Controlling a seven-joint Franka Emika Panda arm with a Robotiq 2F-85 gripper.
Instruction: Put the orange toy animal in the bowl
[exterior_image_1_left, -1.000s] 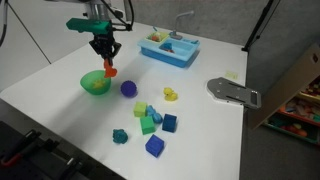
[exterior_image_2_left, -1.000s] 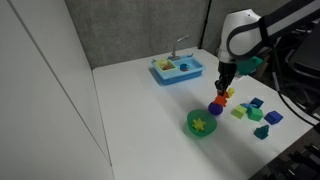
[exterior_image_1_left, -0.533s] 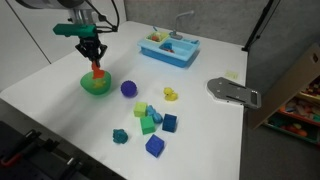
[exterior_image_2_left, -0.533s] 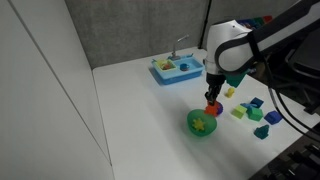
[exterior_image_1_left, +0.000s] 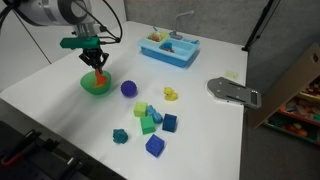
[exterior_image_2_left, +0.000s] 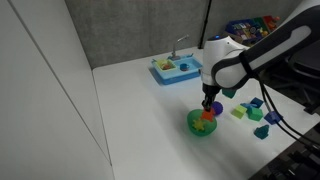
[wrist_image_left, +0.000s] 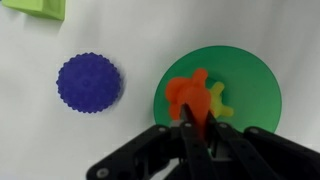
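While the robot arm reaches across the white desk (exterior_image_1_left: 60, 110), its black gripper (exterior_image_1_left: 96, 60) hangs directly above the round bright green bowl (exterior_image_1_left: 88, 88), fingers clamped on the small orange toy animal (exterior_image_1_left: 98, 73), which dangles from the tips just over the bowl's opening. In both exterior views the toy sits low between gripper (exterior_image_2_left: 211, 104) and bowl (exterior_image_2_left: 198, 128), its orange body (exterior_image_2_left: 208, 114) level with the rim; whether it touches the inside cannot be told. From the wrist view the gripper (wrist_image_left: 198, 122) comes in from 6 o'clock, pinching the lower end of the orange toy animal (wrist_image_left: 185, 95) against the backdrop of the bowl (wrist_image_left: 255, 95), where a yellow star shape (wrist_image_left: 220, 102) shows just at 3 o'clock of the toy. A knobbly purple ball (wrist_image_left: 89, 83) rests on the desk at 9 o'clock of the bowl, apart from it, and a corner of a light green block (wrist_image_left: 35, 8) peeks in at 11 o'clock. In an exterior view the purple ball (exterior_image_1_left: 129, 88) lies at 3 o'clock of the bowl, a rectangular blue tray (exterior_image_1_left: 168, 48) stands at 1 o'clock, a small yellow toy (exterior_image_1_left: 171, 95) lies beyond the ball, and a cluster of blue and green blocks (exterior_image_1_left: 150, 122) sits at 4 o'clock, well apart from the bowl.
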